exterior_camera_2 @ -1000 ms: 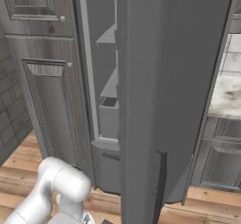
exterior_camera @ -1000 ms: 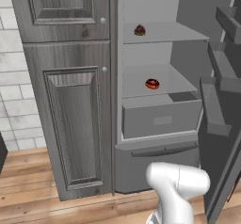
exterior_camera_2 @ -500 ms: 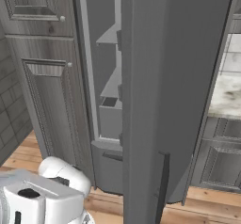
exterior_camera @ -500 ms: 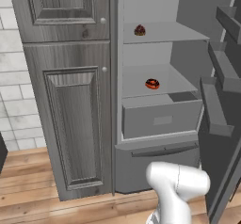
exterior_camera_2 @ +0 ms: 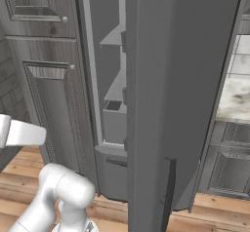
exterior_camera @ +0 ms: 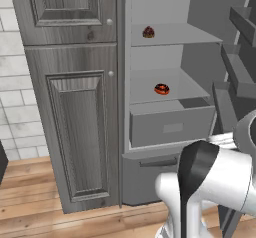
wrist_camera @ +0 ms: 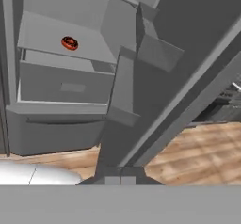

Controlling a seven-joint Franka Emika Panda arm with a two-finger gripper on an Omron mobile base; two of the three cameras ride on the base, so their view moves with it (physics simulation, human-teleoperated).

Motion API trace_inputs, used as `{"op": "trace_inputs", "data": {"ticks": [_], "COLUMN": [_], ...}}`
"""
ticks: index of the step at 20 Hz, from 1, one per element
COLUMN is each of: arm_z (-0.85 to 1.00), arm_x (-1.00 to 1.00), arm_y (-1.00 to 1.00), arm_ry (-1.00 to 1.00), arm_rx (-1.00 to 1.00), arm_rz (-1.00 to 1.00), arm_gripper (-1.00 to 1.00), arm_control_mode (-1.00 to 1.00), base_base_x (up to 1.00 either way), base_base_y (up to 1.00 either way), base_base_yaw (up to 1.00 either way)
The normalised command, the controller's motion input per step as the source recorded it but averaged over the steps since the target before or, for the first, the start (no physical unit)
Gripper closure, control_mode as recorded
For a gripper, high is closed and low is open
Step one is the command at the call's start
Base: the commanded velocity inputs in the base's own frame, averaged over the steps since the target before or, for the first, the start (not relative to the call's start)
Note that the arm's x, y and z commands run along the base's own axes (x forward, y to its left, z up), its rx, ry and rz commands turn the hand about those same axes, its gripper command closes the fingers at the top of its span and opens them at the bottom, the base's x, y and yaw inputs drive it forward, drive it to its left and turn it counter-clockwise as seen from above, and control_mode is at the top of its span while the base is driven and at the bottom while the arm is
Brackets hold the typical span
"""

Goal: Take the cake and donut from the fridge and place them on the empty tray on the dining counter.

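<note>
The fridge stands open. A small dark cake with reddish topping sits on its upper shelf. The ring donut lies on the shelf below, just above the pale drawer, and appears again in the hand view as the donut at upper left. My gripper is low in front of the fridge and well short of the donut. It looks down at the shelves, its two fingertips together and nothing between them. My white arm rises at the lower right.
The fridge door swings out to the right with its dark handle low down; its inner bins jut toward the shelves. A grey panelled cabinet flanks the fridge on the left. A marble-topped counter lies beyond the door.
The arm has swung: its elbow now rises larger in the left base view, and a white link has shifted to the left edge of the right base view. Cake and donut have not moved.
</note>
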Motion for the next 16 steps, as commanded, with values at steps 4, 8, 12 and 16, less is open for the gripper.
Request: {"op": "trace_inputs", "data": {"ticks": [4, 8, 12, 16], "arm_z": [-0.02, -0.24, -0.24, -0.09], "arm_x": [0.68, 0.43, 0.28, 0.02], "arm_y": [0.45, 0.08, 0.0, -0.15], "arm_ry": [0.11, 0.0, -0.09, -0.01], "arm_rx": [-0.01, 0.0, 0.0, 0.0], "arm_rz": [-0.06, 0.0, 0.0, 0.0], "arm_gripper": [1.0, 1.0, 1.0, 1.0], "arm_control_mode": [-1.0, -1.0, -1.0, -1.0], "base_base_x": [0.0, 0.0, 0.0, 0.0], "base_base_y": [0.0, 0.0, 0.0, 0.0], "base_base_yaw": [0.0, 0.0, 0.0, 0.0]}}
